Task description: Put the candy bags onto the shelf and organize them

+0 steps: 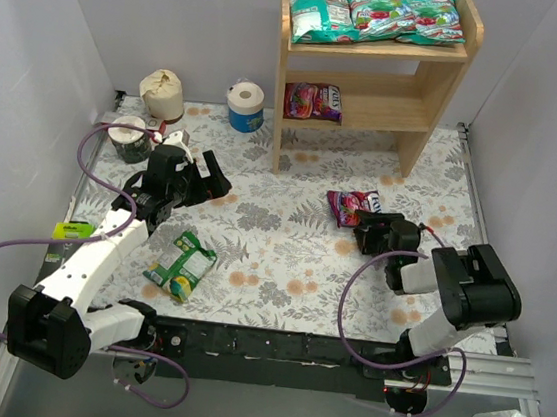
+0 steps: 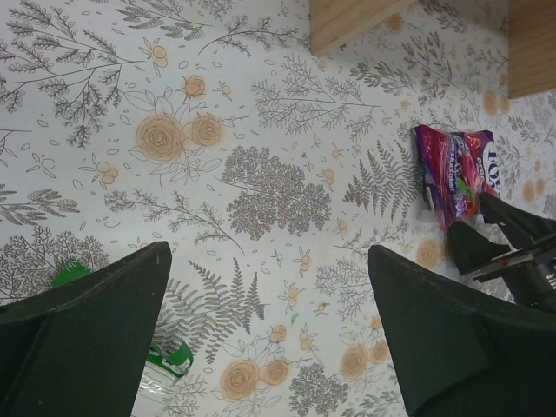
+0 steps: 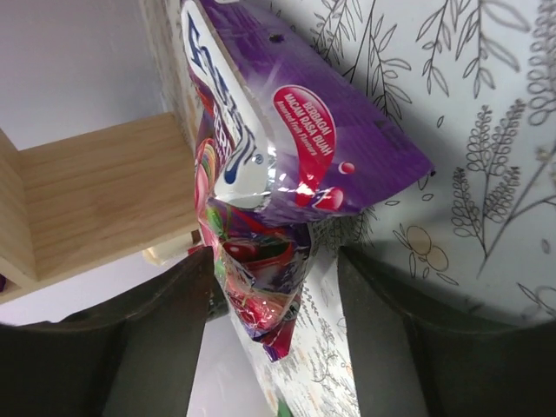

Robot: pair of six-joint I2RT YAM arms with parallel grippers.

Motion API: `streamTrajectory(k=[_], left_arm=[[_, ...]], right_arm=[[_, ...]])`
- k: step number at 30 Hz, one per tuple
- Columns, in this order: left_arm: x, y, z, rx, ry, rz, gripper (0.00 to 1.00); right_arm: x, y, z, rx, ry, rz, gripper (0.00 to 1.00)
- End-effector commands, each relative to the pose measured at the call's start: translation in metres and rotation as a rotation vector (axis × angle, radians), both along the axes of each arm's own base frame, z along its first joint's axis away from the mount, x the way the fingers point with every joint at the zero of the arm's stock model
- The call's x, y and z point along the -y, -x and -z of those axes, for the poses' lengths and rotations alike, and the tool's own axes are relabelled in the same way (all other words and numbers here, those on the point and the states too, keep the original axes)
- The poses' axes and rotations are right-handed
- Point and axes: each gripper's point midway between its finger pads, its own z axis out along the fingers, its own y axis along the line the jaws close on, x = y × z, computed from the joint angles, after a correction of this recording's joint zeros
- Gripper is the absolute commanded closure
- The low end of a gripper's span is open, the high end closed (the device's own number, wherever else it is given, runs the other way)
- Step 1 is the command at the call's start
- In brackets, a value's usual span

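The light-wood shelf [image 1: 428,90] stands at the back, with three teal candy bags [image 1: 376,16] on its top tier and one purple bag [image 1: 313,101] on the lower tier. Another purple bag [image 1: 349,206] lies on the floral cloth; in the right wrist view its crumpled end [image 3: 261,252] sits between the open fingers of my right gripper [image 3: 274,256], which shows in the top view [image 1: 369,226]. The green-and-yellow bag [image 1: 182,264] lies front left; its corner [image 2: 165,360] shows under my left gripper [image 2: 268,252], which is wide open and empty above the cloth [image 1: 217,176].
A beige paper roll [image 1: 163,93], a blue-and-white roll [image 1: 245,105] and a dark tape roll [image 1: 128,138] stand at the back left. White walls close in both sides. A shelf leg [image 2: 347,22] is ahead of the left gripper. A small green item [image 1: 73,230] lies by the left arm.
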Motion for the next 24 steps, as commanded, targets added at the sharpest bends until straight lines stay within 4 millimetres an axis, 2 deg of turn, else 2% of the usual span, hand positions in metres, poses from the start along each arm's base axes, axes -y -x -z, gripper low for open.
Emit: streamTrajectory(k=[1,3,8,14,15,16,18,22,23,24], left_arm=[[-0.002,0.001,0.002,0.003,-0.001,-0.005,0.02],[-0.002,0.0,0.002,0.005,-0.001,-0.004,0.02],[-0.003,0.0,0.001,0.008,-0.004,-0.004,0.02],[-0.004,0.0,0.001,0.008,-0.005,-0.009,0.02],[-0.004,0.0,0.002,0.007,-0.008,-0.009,0.02],[-0.004,0.0,0.001,0.01,-0.007,-0.009,0.02],[-0.004,0.0,0.0,0.011,-0.009,-0.01,0.02],[-0.005,0.001,0.0,0.011,-0.011,-0.01,0.02],[-0.005,0.001,-0.001,0.015,-0.012,-0.011,0.02],[-0.005,0.001,-0.001,0.014,-0.013,-0.011,0.02]], right_arm=[[-0.008,-0.003,0.004,0.04,-0.051,0.009,0.35],[-0.007,0.003,0.012,0.026,-0.048,0.014,0.38],[-0.002,0.004,0.014,0.037,-0.016,0.034,0.46],[0.003,-0.004,0.011,0.052,0.055,0.036,0.73],[0.003,-0.005,0.008,0.063,0.074,0.031,0.83],[0.004,-0.007,0.007,0.069,0.086,0.029,0.88],[0.003,-0.01,-0.001,0.099,0.11,0.017,0.99],[-0.005,-0.02,-0.025,0.189,0.21,-0.102,0.99],[-0.01,-0.03,-0.04,0.229,0.229,-0.129,0.99],[-0.014,-0.031,-0.047,0.235,0.251,-0.161,0.99]])
